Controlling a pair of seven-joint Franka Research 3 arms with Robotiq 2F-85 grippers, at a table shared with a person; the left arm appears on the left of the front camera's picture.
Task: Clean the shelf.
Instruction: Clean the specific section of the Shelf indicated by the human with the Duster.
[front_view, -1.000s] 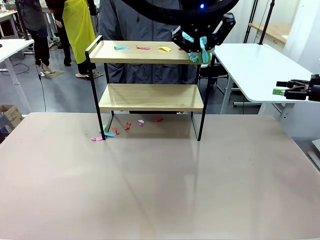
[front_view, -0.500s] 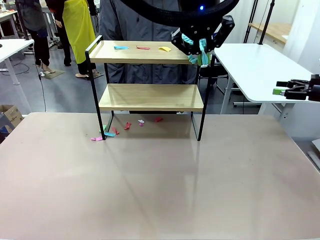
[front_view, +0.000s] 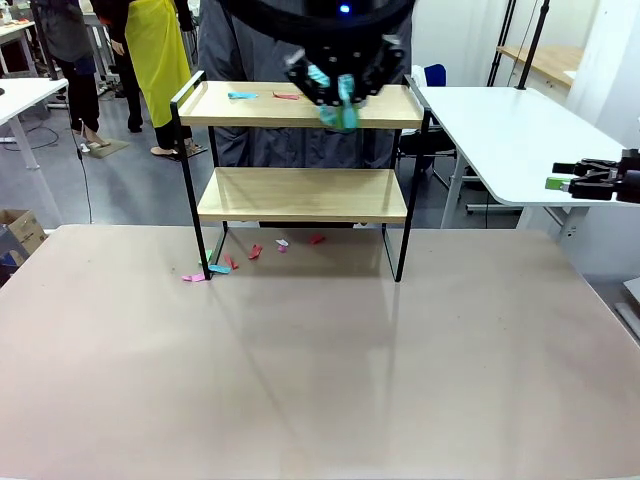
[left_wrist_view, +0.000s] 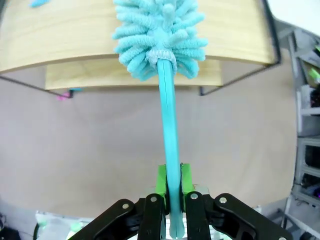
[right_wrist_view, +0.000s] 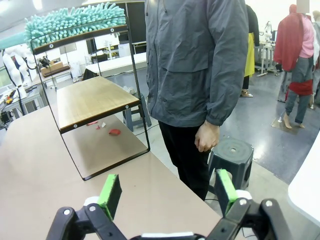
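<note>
Left gripper (left_wrist_view: 172, 179) clamps the duster (left_wrist_view: 159, 30) by its handle, head laid on the shelf (left_wrist_view: 60, 35) top to sweep scraps (front_view: 241, 95) off; right gripper (right_wrist_view: 168, 192) idles, fingers apart.

Bright, even light; the shelf (left_wrist_view: 60, 35) bows from wide-angle distortion.

We see the left gripper (left_wrist_view: 172, 178) clamped on a teal duster (left_wrist_view: 159, 35), its fluffy head over the top board of the shelf (left_wrist_view: 65, 37).
</note>
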